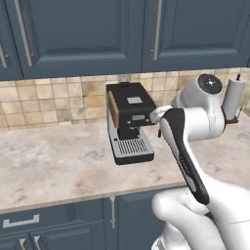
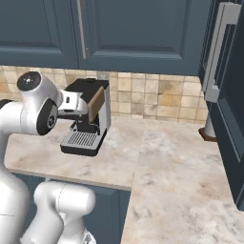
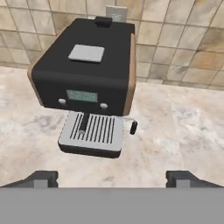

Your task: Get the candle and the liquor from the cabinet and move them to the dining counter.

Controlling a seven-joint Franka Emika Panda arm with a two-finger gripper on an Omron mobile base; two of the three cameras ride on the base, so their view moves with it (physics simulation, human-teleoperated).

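The gripper (image 3: 112, 177) hangs released, its tips spread wide with nothing between them, facing the coffee machine (image 3: 89, 83) just ahead and below. The cabinet (image 1: 146, 29) sits above it with doors shut, so the candle and liquor (presumably inside) cannot be seen. The step in hand, I judge, is opening a door: lift clear of the machine's top, then take the silver bar handle (image 1: 157, 29) squarely. Bare counter (image 3: 183, 127) beside the machine leaves room to swing.
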